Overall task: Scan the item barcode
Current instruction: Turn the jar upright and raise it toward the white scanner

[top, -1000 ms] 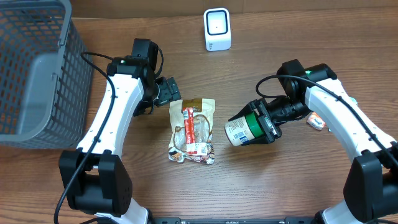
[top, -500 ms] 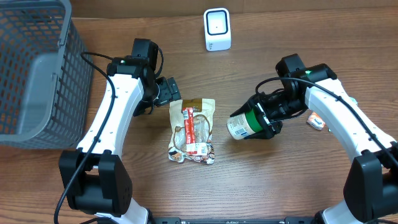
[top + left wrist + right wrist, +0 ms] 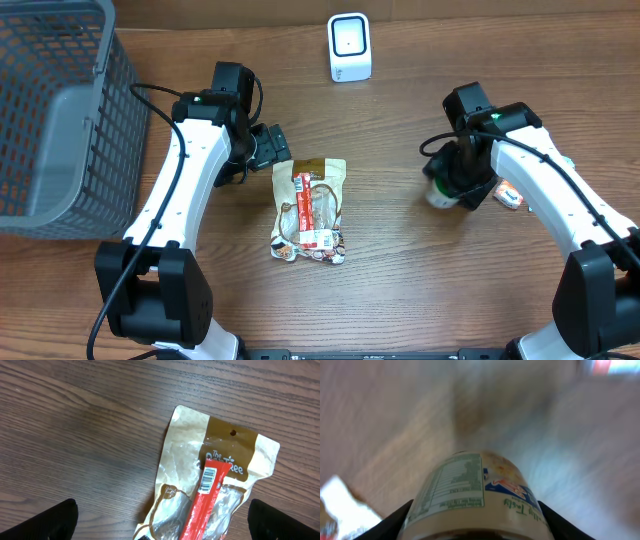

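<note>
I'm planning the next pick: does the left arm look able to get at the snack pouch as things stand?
Probably yes. The left gripper hangs open beside the top edge of the snack pouch, with nothing between them.

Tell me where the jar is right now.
Overhead view, right side: the jar is held in the right gripper, right of the snack pouch, nearer the robot than the white scanner.

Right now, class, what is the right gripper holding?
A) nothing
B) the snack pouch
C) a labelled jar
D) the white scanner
C: the wrist view shows the right gripper closed around a jar, while the snack pouch lies apart from it.
</note>
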You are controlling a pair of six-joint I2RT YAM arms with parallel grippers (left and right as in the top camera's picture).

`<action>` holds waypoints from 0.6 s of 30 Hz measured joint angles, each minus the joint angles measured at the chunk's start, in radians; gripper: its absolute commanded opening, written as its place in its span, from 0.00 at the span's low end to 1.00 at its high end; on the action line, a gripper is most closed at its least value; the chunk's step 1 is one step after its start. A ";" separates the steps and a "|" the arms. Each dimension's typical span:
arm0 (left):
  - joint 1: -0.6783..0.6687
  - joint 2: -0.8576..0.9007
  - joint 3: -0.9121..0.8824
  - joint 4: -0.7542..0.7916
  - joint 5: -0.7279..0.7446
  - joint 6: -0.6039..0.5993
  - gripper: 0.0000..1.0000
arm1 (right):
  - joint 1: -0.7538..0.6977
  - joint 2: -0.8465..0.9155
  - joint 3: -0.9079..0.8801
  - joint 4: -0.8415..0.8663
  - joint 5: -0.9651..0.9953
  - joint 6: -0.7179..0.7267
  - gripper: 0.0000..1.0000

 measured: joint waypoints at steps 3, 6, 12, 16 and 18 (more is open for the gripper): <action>0.000 0.000 0.000 0.000 0.000 0.000 1.00 | 0.000 0.000 0.000 0.080 0.085 -0.079 0.04; 0.000 0.000 0.000 0.000 0.000 0.000 1.00 | 0.000 0.000 0.001 0.138 0.121 -0.198 0.04; 0.000 0.000 0.000 0.000 0.000 0.000 1.00 | 0.000 0.000 0.043 0.145 0.138 -0.324 0.04; 0.000 0.000 0.000 0.000 0.000 0.000 1.00 | 0.000 0.000 0.076 0.152 0.130 -0.351 0.04; 0.000 0.000 0.000 0.000 0.000 0.000 1.00 | 0.000 0.000 0.079 0.152 0.124 -0.359 0.04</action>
